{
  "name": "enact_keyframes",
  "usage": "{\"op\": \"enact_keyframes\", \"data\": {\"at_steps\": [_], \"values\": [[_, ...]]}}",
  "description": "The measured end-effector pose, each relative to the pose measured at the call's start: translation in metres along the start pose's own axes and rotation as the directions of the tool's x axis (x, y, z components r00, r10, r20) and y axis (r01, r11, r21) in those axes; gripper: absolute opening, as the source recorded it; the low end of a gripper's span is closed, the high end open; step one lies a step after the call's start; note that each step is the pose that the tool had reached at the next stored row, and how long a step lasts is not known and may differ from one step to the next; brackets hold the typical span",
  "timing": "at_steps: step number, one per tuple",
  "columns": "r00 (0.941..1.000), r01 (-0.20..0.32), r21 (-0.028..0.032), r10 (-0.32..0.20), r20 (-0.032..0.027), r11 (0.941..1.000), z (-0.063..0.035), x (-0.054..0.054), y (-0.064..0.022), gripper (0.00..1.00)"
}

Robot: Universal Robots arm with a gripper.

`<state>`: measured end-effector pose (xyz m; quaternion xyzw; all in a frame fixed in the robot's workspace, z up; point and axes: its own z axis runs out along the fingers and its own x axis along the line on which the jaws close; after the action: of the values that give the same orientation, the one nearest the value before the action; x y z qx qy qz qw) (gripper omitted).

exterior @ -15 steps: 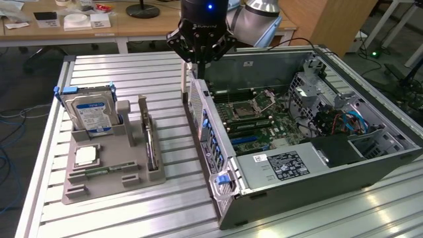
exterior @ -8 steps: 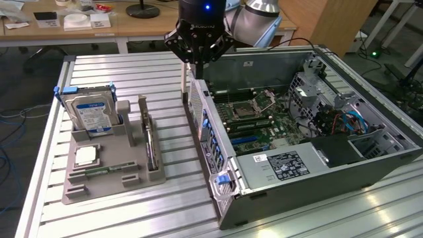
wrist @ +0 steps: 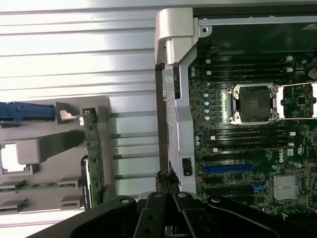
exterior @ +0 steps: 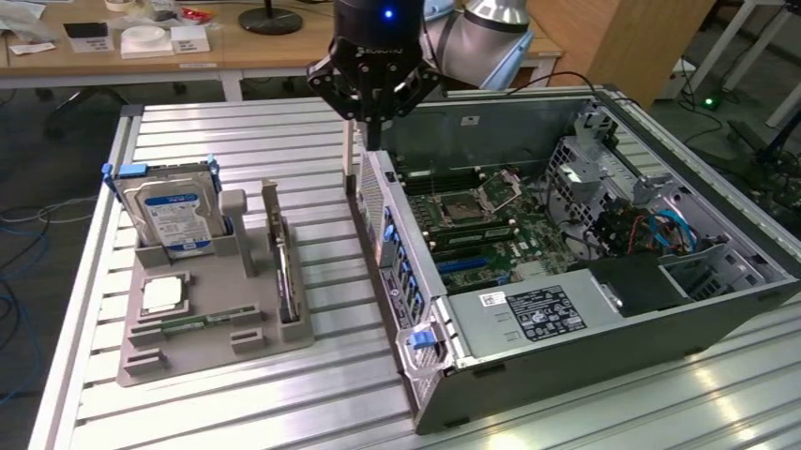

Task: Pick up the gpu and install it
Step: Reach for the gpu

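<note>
Over the case's side wall: the black robot gripper [exterior: 371, 139] [wrist: 167, 175] hangs tips-down above the upright edge of the open grey metal computer case [exterior: 626, 342].
Gripper opening: its 2 fingers are pressed together with no gap between them.
Gripper load: it holds nothing; whether the tips touch the case wall cannot be told.
Gpu place: the gpu [exterior: 285, 274] [wrist: 93, 148], a thin flat green circuit-board card, stands on edge in a slot of the grey moulded holder tray [exterior: 219, 281], along the tray's side nearest the case and apart from the gripper.
Tray neighbours: a boxy hard drive with blue-white label [exterior: 175, 216] stands upright at the tray's far end; a small narrow green memory stick [exterior: 188, 324] stands on its long edge in the tray.
Case inside: a green motherboard [exterior: 482, 230] with a bare silver processor socket [wrist: 252, 104].
Support: a slatted aluminium table [exterior: 250, 141] bears the tray and the case side by side, the tray toward the exterior view's left.
</note>
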<state>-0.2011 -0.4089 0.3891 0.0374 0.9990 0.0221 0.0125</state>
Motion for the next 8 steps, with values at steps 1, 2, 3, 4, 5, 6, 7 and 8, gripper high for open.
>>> {"op": "enact_keyframes", "data": {"at_steps": [1, 2, 3, 4, 5, 6, 7, 8], "values": [[1.0, 0.0, 0.0, 0.0, 0.0, 1.0, 0.0, 0.0005, -0.0001, 0.11], [1.0, 0.0, -0.0001, 0.0, 0.0001, 1.0, 0.0001, 0.001, -0.0003, 0.11], [1.0, 0.0, 0.0, 0.0, -0.0001, 1.0, 0.0, 0.0015, -0.0004, 0.11], [1.0, 0.0, 0.0, 0.0, 0.0, 1.0, 0.0001, 0.002, -0.0005, 0.11], [1.0, 0.0, 0.0, 0.0, 0.0, 1.0, 0.0001, 0.0025, -0.0007, 0.11], [1.0, 0.0, 0.0, 0.0, 0.0, 1.0, 0.0001, 0.0031, -0.0008, 0.11], [1.0, 0.0, 0.0, 0.0, 0.0, 1.0, 0.0001, 0.0036, -0.001, 0.11], [1.0, 0.0, -0.0001, 0.0, 0.0, 1.0, 0.0001, 0.0041, -0.0011, 0.11]]}}
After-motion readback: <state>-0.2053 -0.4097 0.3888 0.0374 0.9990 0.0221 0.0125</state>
